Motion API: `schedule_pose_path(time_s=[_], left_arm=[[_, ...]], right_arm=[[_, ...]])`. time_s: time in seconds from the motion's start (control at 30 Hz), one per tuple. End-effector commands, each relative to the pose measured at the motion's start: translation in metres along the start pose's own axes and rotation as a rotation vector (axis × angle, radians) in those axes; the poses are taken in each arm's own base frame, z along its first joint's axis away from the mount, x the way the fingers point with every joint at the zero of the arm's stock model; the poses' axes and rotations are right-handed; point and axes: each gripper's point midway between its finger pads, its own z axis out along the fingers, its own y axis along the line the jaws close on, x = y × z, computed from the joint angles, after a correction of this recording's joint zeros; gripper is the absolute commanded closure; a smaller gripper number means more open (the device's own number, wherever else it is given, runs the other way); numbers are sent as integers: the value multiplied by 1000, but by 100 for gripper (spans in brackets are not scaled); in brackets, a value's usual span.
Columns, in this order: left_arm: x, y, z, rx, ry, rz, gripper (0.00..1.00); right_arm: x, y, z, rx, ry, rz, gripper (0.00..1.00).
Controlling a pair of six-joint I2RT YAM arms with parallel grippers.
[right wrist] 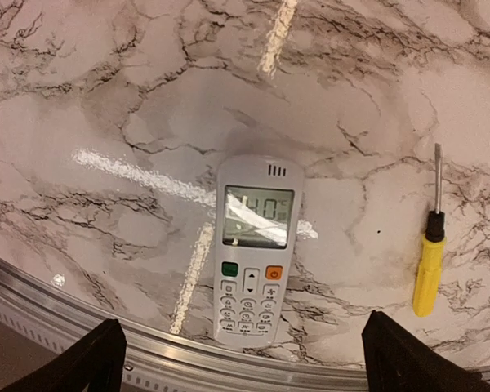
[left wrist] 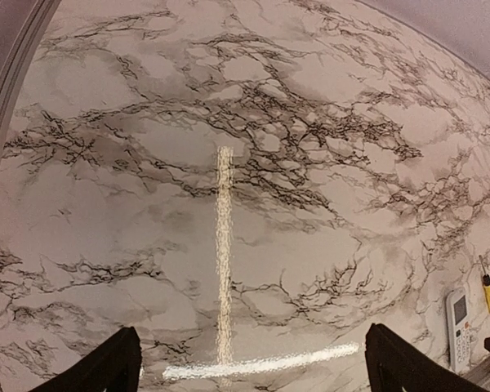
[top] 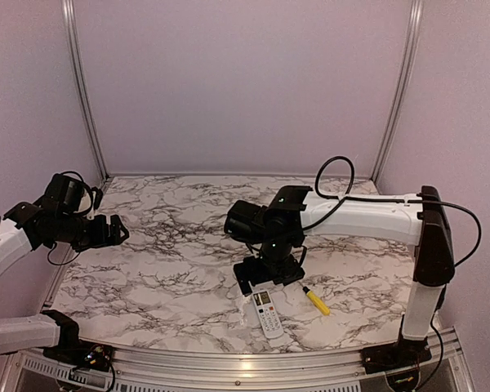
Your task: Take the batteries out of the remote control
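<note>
The white remote control (right wrist: 254, 249) lies face up on the marble table, screen and buttons showing, near the front rim. It also shows in the top view (top: 269, 311) and at the far right of the left wrist view (left wrist: 458, 327). No batteries are in view. My right gripper (right wrist: 243, 359) hovers above the remote, open and empty, fingers wide on either side; in the top view it sits just behind the remote (top: 267, 273). My left gripper (left wrist: 253, 359) is open and empty, raised over the left side of the table (top: 114, 230), far from the remote.
A yellow-handled screwdriver (right wrist: 429, 261) lies right of the remote, tip pointing away; it also shows in the top view (top: 315, 300). The table's metal front rim (right wrist: 229, 359) runs just below the remote. Walls close the back and sides.
</note>
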Motion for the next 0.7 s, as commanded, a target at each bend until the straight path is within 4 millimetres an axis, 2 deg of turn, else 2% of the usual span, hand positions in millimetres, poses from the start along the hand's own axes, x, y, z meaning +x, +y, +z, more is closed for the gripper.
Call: schedule_pose_path(time_s=[0.0,0.2,0.67], left_arm=[[-2,-2,-1,9,-21,6,1],[-3,-2,-2,7,-28,5,1],[-1,-1,0,-8,-23,6,1]], right_arm=[[5,-3,10,21,13,2,1],[16,-2,35,7,70,-14,3],[23,0,78,-5,116,-60,13]])
